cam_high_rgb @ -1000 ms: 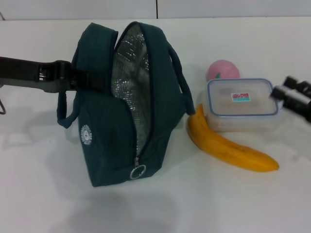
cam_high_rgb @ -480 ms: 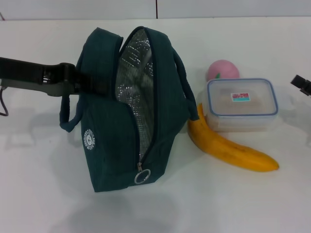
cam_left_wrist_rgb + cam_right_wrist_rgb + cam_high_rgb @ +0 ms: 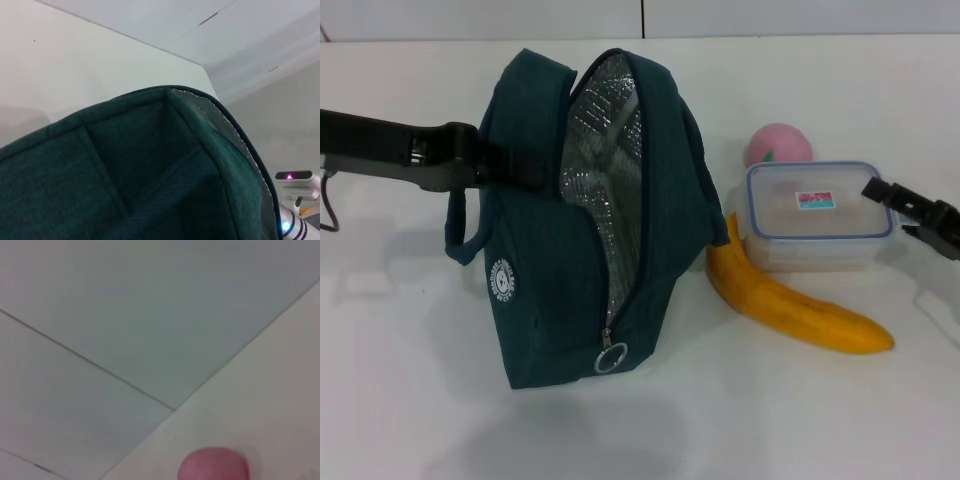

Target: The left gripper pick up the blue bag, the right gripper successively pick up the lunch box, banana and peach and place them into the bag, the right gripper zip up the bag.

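Blue bag (image 3: 560, 270), the largest item, stands upright on the white table (image 3: 410, 400) at centre-left of the head view, its zipper undone so that the silver lining (image 3: 610, 170) shows through the gaping mouth; a round zip pull (image 3: 611, 358) hangs near its base and a white circular badge (image 3: 501, 281) marks its left face. In the left wrist view the bag's dark fabric (image 3: 115, 185) fills the lower part of the picture, with the lined rim curving along one side.

Left gripper (image 3: 505, 168) reaches in from the left edge and is clamped on the upper left side of the bag, by the strap.

Banana (image 3: 790, 305) lies flat on the table just right of the bag, one end close to the bag's side, its length running in front of the lunch box.

Lunch box (image 3: 818, 215) sits closed behind the banana, its blue-rimmed lid and small sticker facing up.

Right gripper (image 3: 910, 210) enters from the right edge, its fingers parted, the tip just beside the right end of the lunch box; contact cannot be judged.

Peach (image 3: 778, 145) rests behind the lunch box, close against its far left corner, and also appears at the edge of the right wrist view (image 3: 214, 465).
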You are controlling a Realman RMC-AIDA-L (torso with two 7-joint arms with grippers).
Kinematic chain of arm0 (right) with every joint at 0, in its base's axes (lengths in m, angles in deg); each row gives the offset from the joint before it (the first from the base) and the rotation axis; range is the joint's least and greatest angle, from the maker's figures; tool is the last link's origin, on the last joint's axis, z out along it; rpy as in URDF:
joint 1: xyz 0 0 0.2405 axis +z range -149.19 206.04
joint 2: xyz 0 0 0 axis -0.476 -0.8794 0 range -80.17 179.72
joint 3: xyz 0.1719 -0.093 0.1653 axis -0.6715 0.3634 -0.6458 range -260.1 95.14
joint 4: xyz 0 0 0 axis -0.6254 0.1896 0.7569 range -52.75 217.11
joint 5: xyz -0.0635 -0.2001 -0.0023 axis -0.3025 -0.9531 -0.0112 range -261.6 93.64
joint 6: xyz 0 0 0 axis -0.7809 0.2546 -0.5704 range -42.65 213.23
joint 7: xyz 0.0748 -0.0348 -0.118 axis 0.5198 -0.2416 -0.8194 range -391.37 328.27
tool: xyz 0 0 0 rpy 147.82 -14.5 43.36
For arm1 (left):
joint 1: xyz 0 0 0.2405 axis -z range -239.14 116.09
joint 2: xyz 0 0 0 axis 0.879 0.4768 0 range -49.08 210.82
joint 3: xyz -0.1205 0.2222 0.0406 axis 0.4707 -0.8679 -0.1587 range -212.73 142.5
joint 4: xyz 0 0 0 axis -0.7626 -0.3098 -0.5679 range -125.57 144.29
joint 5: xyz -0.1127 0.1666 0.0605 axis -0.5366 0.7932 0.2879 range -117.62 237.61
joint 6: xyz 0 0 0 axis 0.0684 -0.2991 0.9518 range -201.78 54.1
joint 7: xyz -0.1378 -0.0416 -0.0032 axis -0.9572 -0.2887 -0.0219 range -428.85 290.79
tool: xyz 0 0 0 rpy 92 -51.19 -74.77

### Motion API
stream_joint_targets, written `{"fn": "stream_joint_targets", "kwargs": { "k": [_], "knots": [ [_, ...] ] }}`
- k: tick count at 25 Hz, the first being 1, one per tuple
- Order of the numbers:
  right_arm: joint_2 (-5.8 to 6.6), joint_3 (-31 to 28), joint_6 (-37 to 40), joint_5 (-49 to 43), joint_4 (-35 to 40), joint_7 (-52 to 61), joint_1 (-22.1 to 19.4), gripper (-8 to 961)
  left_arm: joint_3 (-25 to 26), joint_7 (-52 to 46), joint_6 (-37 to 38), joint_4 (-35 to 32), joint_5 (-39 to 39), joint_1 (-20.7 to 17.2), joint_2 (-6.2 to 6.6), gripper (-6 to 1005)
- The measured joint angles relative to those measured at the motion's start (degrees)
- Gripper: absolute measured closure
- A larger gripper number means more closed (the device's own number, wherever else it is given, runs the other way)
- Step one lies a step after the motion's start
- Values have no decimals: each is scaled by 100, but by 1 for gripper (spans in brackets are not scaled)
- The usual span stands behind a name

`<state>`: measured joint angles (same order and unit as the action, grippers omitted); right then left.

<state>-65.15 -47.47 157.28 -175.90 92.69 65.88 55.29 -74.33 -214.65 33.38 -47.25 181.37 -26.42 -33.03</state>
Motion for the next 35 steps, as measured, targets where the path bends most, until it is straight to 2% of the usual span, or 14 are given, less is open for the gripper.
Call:
{"fn": "stream_joint_targets", "kwargs": {
  "k": [4, 26, 35],
  "knots": [
    [-5, 134, 1, -2, -12, 155, 33, 308, 2, 0, 0, 0, 4, 16, 0, 961],
    [-9, 58, 723, 218, -14, 758, -117, 321, -39, 20, 0, 0, 45, 14, 0, 961],
    [-20, 58, 661, 294, -113, 889, -139, 371, -196, 54, 0, 3, 62, 22, 24, 961]
  ]
}}
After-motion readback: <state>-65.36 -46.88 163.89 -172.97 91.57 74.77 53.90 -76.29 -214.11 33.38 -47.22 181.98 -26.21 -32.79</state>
